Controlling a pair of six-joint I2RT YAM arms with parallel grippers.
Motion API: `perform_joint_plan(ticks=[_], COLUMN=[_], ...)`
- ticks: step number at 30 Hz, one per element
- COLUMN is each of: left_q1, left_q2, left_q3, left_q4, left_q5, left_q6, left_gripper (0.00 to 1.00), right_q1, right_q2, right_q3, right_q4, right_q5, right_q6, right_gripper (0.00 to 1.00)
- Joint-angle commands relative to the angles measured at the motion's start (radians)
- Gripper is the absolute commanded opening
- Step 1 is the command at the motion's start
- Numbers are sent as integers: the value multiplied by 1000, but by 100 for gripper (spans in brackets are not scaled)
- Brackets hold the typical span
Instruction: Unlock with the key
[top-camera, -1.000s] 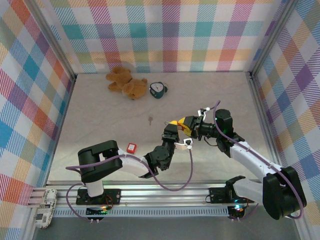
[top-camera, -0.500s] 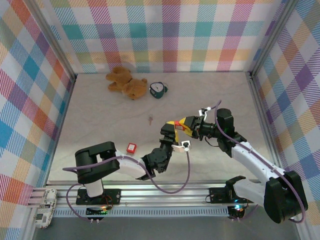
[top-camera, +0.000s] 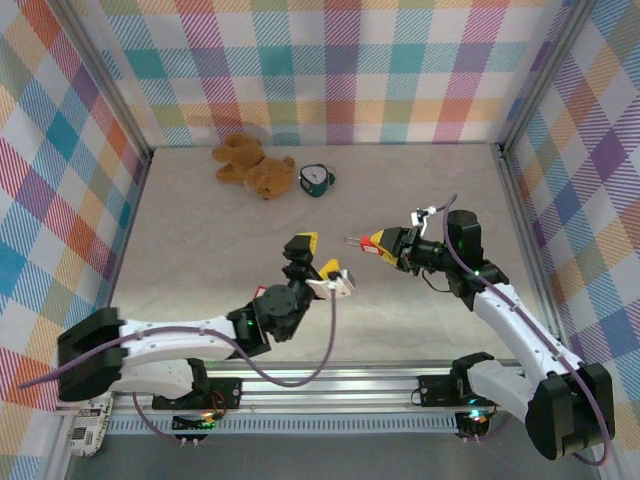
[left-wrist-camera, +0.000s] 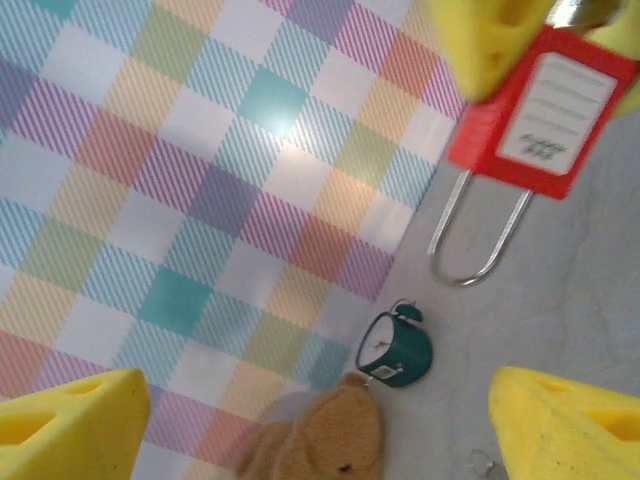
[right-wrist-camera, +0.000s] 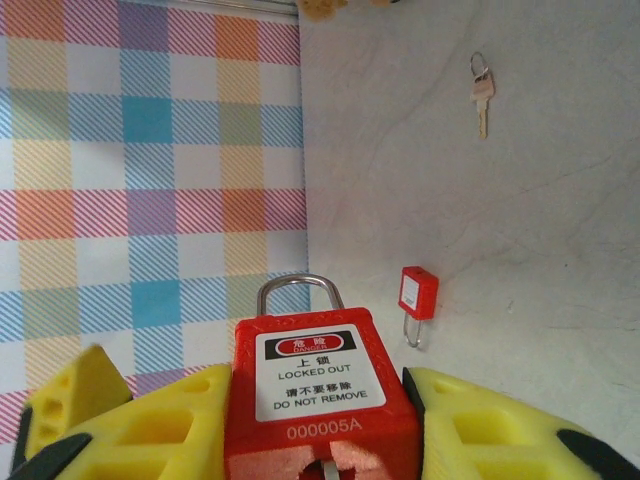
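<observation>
With the left hand (top-camera: 315, 255) spread wide and empty and the right hand (top-camera: 376, 243) clamped on the red padlock (right-wrist-camera: 318, 385), the key (right-wrist-camera: 481, 95), flat on the worktop (right-wrist-camera: 540, 230) to its left, may skid away if the closing hand strikes it unevenly.

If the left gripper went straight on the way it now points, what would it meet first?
Probably the checkered cloth at the back; the green clock stands below that line. Depth is unclear.
</observation>
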Motion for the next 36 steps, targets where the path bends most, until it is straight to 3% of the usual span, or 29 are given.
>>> perform_joint_plan(ticks=[1, 3, 6, 10, 19, 32, 36], left_q1=[109, 184, 208, 234, 252, 265, 265], left_q2=[-93, -103, -63, 36, 122, 130, 159], left_q3=[128, 198, 285, 406, 470, 442, 467], left_q4=[-560, -710, -819, -982, -933, -848, -868], left_q5=[302, 489, 631, 808, 874, 835, 853], left_q6=[-335, -415, -429, -435, -423, -435, -431], left_gripper=[85, 83, 82, 71, 51, 48, 33], right_q1=[-10, -12, -13, -14, -11, -10, -8], right_q2=[-23, -22, -19, -15, -18, -16, -12], right_q3=[47, 65, 98, 126, 122, 112, 116], right_q4=[-109, -152, -226, -267, -276, -303, -302], right_q5=[-9, -18, -34, -60, -169, -187, -189], right_q6=[-130, -187, -276, -340, -397, -427, -428], right_gripper=[26, 26, 26, 26, 27, 26, 26])
